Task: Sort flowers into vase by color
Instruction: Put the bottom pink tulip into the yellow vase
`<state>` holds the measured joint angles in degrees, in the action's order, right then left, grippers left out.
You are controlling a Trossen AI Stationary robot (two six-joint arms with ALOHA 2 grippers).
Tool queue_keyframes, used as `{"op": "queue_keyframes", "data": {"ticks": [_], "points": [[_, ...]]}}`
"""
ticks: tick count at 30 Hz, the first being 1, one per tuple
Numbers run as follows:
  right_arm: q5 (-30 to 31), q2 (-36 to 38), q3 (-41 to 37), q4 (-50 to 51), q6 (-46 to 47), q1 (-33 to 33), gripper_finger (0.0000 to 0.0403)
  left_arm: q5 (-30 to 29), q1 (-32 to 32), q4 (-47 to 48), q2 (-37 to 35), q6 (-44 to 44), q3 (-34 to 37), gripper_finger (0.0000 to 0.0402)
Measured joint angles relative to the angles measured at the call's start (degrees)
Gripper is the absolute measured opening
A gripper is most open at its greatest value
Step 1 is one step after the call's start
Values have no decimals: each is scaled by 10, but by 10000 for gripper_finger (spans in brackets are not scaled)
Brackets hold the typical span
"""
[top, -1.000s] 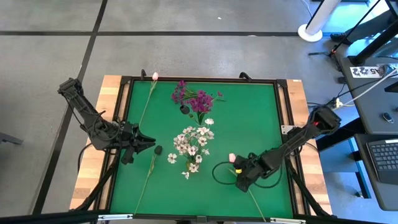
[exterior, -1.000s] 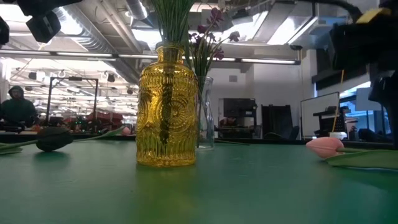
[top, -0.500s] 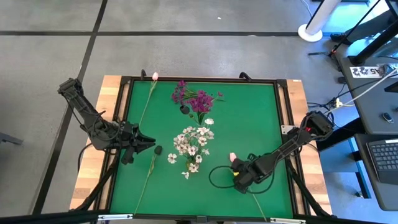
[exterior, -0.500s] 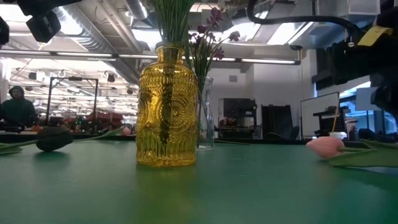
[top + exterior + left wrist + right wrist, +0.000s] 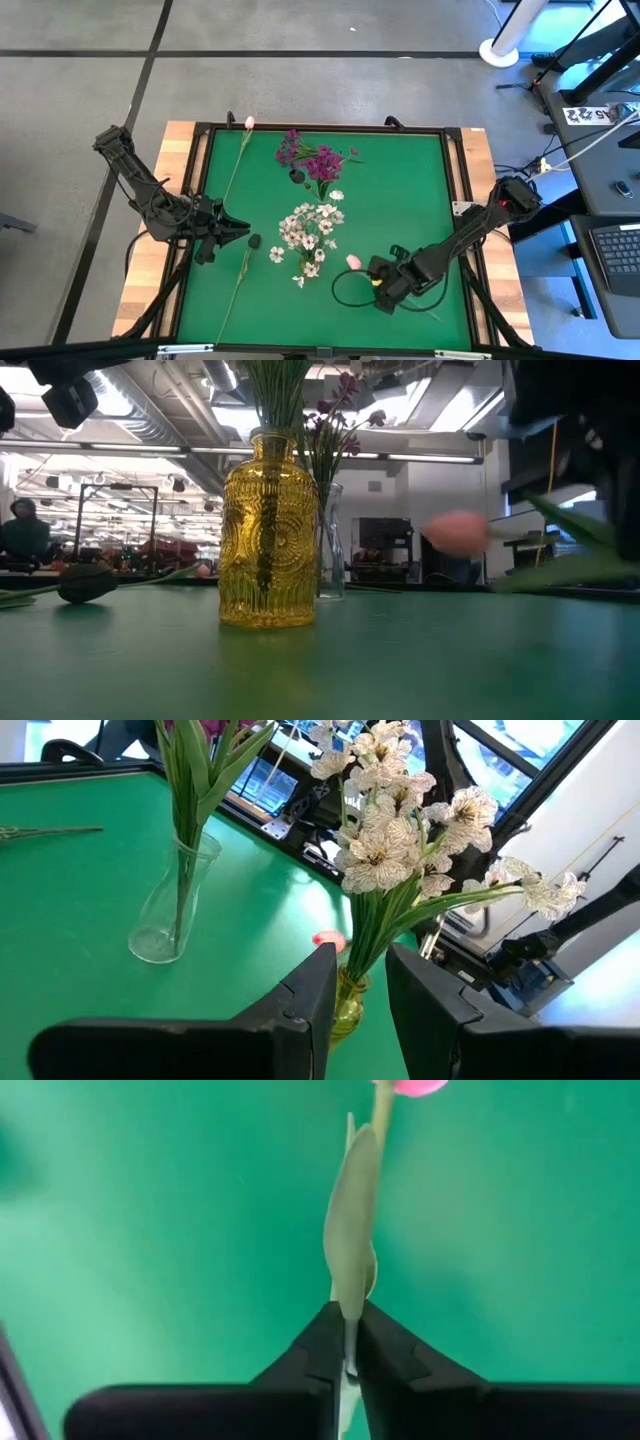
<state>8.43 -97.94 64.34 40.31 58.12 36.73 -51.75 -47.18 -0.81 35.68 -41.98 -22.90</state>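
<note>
My right gripper (image 5: 380, 288) is near the table's near right and is shut on a green-stemmed flower with a pale pink bud (image 5: 353, 261). The bud shows raised above the table in the low view (image 5: 458, 532). My left gripper (image 5: 238, 234) waits open and empty at the table's left, its fingers pointing at the vases. A yellow glass vase (image 5: 268, 530) at the table's middle holds white blossoms (image 5: 310, 238). A clear vase (image 5: 170, 905) behind it holds magenta flowers (image 5: 318, 160). My right gripper pinches the flower's stem and a long leaf (image 5: 349, 1305) between its two fingers, some way below the bud (image 5: 410, 1085). The bud end points away from the fingers toward the table's left and is lifted clear of the table.
A pink-budded flower (image 5: 240, 150) lies along the far left of the green mat. A dark-budded flower (image 5: 240, 275) lies at the near left, its bud (image 5: 85, 582) on the table. A raised black frame (image 5: 455, 200) borders the mat. People show in the room behind.
My right gripper has gone up and a little toward the table's left edge with the pink-budded flower. The bud lay on the mat a second ago. It now hangs clear above the mat and closer to the yellow vase.
</note>
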Motion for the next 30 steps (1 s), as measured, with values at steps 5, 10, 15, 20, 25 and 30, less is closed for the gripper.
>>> {"op": "queue_keyframes", "data": {"ticks": [5,10,15,20,25,30], "points": [[16,51,1,-21,-65,6,7,0,0,0,0,-1,0,87],[20,98,2,-146,-187,25,12,0,0,0,0,0,0,87],[33,117,2,-341,-343,22,5,0,0,0,0,0,0,87],[87,112,2,-514,-507,23,7,0,0,0,0,0,0,87],[124,95,-1,-632,-689,22,5,0,0,0,0,0,0,87],[104,80,0,-745,-806,15,5,0,0,1,0,1,0,87]]}}
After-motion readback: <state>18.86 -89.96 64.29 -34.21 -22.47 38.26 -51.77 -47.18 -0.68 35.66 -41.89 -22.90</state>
